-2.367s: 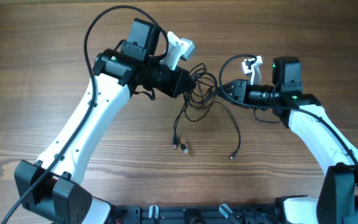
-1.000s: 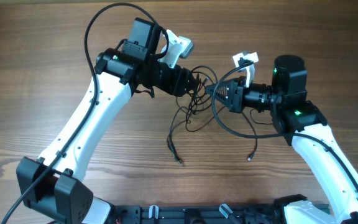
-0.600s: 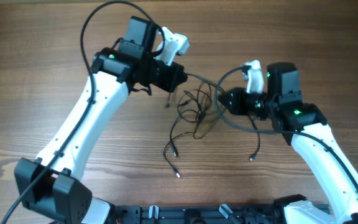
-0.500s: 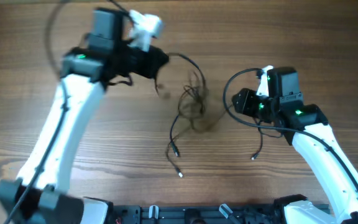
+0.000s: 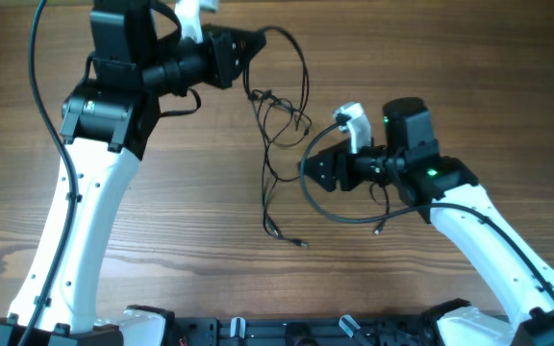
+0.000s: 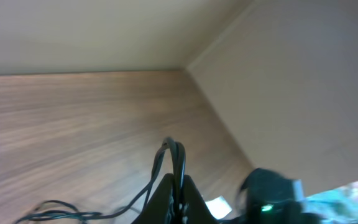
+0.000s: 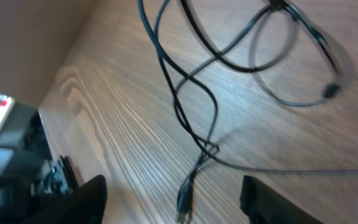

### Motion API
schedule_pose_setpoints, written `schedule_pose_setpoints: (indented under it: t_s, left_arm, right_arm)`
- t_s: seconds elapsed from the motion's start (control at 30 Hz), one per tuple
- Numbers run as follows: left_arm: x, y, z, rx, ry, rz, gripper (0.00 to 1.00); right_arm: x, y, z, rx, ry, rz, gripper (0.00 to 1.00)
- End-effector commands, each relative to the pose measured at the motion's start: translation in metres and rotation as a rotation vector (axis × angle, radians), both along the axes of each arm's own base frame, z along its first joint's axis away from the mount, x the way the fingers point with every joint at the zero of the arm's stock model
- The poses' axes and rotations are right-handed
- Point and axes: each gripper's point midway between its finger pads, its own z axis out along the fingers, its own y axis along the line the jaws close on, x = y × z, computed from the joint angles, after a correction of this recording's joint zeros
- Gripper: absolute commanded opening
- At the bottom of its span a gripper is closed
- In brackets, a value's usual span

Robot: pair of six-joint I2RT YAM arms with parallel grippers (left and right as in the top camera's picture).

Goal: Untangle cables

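The cables (image 5: 267,144) are thin black cords hanging in loose loops from my left gripper (image 5: 250,45) down to the table. Two connector tips (image 5: 299,241) lie at the bottom, and another tip (image 5: 377,229) lies to the right. My left gripper (image 6: 178,186) is raised and shut on one cable strand (image 6: 180,155). My right gripper (image 5: 309,175) is low, just right of the hanging strands. In the right wrist view it (image 7: 173,186) is open and empty, with crossing cords (image 7: 185,106) and a connector tip (image 7: 184,202) on the table between its fingers.
The wooden table (image 5: 469,58) lies under everything. A thicker black robot cable (image 5: 327,210) loops around my right wrist. The left arm (image 5: 85,183) rises along the left side and the right arm (image 5: 489,231) comes in from the lower right.
My left gripper has lifted and swung left and back with a cable, drawing the knot out into long hanging strands. My right gripper has moved left, beside the strands.
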Motion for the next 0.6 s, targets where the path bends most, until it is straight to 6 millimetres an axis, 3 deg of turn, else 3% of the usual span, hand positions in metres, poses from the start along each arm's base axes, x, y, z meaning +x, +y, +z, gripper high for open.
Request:
schedule_pose_setpoints:
  t_s: [0.0,0.1,0.17,0.27,0.3,0.33,0.4,0.47,0.57]
  left_arm:
    - [-0.011,-0.013,0.037,-0.21,0.098,-0.062,0.04]
    - [-0.011,-0.017,0.065,-0.311,0.079,-0.083,0.04]
    - [-0.009,-0.016,0.091,-0.355,-0.025,-0.093,0.04]
    - [0.018,0.004,0.102,-0.366,-0.117,0.088,0.04]
    - [0.041,0.027,0.095,-0.339,-0.129,0.259,0.04]
    - [0.052,0.042,0.088,-0.316,-0.126,0.351,0.04]
    - [0.079,0.095,0.058,-0.246,-0.063,0.665,0.04]
    - [0.09,0.15,0.015,-0.123,0.028,0.958,0.04]
    - [0.087,0.198,-0.046,0.064,0.171,1.179,0.07]
  right_arm:
    - [0.01,0.016,0.0,-0.004,-0.108,0.054,0.78]
    - [0.02,0.023,-0.004,0.001,-0.143,0.056,0.79]
    - [0.034,0.013,-0.024,-0.05,-0.051,-0.078,0.75]
    - [0.036,0.006,-0.037,-0.074,0.031,-0.154,0.67]
    - [0.032,0.005,-0.041,-0.086,0.055,-0.153,0.6]
    - [0.029,0.003,-0.045,-0.097,0.074,-0.155,0.59]
    - [0.024,-0.017,-0.066,-0.199,0.167,-0.259,0.59]
    - [0.02,-0.037,-0.082,-0.299,0.213,-0.343,0.62]
    - [0.017,-0.043,-0.087,-0.332,0.229,-0.354,0.63]
